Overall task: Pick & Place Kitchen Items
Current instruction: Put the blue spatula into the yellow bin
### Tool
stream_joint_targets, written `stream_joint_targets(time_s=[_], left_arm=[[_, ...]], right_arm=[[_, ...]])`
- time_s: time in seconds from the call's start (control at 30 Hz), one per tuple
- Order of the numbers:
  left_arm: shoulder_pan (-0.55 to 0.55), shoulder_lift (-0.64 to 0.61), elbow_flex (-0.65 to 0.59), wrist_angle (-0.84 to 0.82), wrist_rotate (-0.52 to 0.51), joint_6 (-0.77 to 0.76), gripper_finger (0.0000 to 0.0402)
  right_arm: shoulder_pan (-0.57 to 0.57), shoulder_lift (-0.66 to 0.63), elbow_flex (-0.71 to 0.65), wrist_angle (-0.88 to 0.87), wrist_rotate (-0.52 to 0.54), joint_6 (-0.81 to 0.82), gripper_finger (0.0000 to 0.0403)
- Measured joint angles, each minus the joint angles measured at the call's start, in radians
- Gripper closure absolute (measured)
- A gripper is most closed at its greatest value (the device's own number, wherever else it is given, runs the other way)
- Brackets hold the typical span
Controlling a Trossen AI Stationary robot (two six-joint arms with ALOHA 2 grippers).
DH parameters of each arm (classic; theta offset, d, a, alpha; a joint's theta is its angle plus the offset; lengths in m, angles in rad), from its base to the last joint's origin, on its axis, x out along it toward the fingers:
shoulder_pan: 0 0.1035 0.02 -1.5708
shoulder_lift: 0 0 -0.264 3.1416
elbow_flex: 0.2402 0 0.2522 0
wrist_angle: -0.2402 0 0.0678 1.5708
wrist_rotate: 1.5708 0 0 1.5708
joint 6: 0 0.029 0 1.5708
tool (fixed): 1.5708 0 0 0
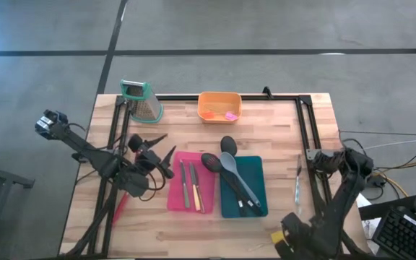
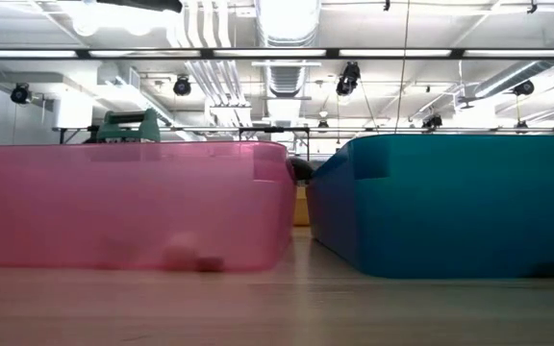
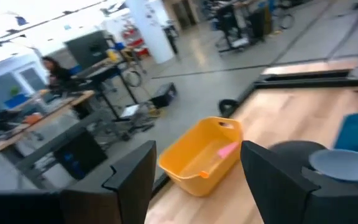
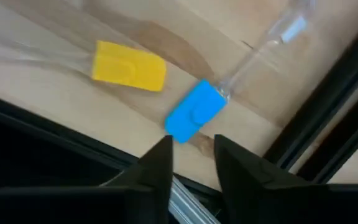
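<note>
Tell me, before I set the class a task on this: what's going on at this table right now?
A two-armed robot is sorting kitchen utensils. The pink bin already holds knives; the teal bin holds spoons. The right gripper hovers at the table's near right corner over a blue-headed spatula and a yellow-headed one, gripping neither. The left gripper is moving, partly open, beside the pink bin.

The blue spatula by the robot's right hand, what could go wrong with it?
1. The blue spatula lies close to the black frame rail at the table's corner, so the right end effector, poised just short of it, might bump the rail.
2. The yellow spatula lies right beside it and could get knocked.
3. Both have slim clear handles, which might slip out of a grip.
</note>
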State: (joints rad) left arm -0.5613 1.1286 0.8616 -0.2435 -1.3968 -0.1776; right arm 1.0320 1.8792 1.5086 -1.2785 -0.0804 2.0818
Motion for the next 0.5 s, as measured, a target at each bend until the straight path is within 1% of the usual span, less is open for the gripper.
stream_joint_targets(time_s=[0.1,0.17,0.23,0.27,0.3,0.33,0.47,0.5], left_arm=[[0.000,0.000,0.000,0.013,0.024,0.003,0.0163],[0.000,0.000,0.000,0.045,0.037,0.020,0.0163],[-0.004,0.000,0.000,0.065,0.121,0.067,0.0163],[-0.005,0.000,0.000,0.073,0.200,0.097,0.0163],[-0.006,0.000,0.000,0.090,0.300,0.135,0.0163],[-0.007,0.002,-0.004,0.125,0.421,0.181,0.0163],[-0.012,0.012,-0.040,0.337,1.026,0.486,0.0163],[-0.013,0.011,-0.044,0.366,1.150,0.549,0.0163]], right_arm=[[0.026,0.025,0.001,-0.002,-0.001,0.069,0.0256],[0.034,0.040,-0.007,-0.001,-0.012,0.084,0.0232],[0.033,0.056,-0.013,-0.001,-0.043,0.085,0.0214],[0.033,0.060,-0.015,0.002,-0.049,0.085,0.0207],[0.033,0.062,-0.019,0.002,-0.051,0.084,0.0201],[0.032,0.062,-0.023,0.001,-0.051,0.084,0.0196],[0.030,0.056,-0.036,0.009,-0.058,0.094,0.0180],[0.030,0.051,-0.036,0.013,-0.059,0.099,0.0177]])
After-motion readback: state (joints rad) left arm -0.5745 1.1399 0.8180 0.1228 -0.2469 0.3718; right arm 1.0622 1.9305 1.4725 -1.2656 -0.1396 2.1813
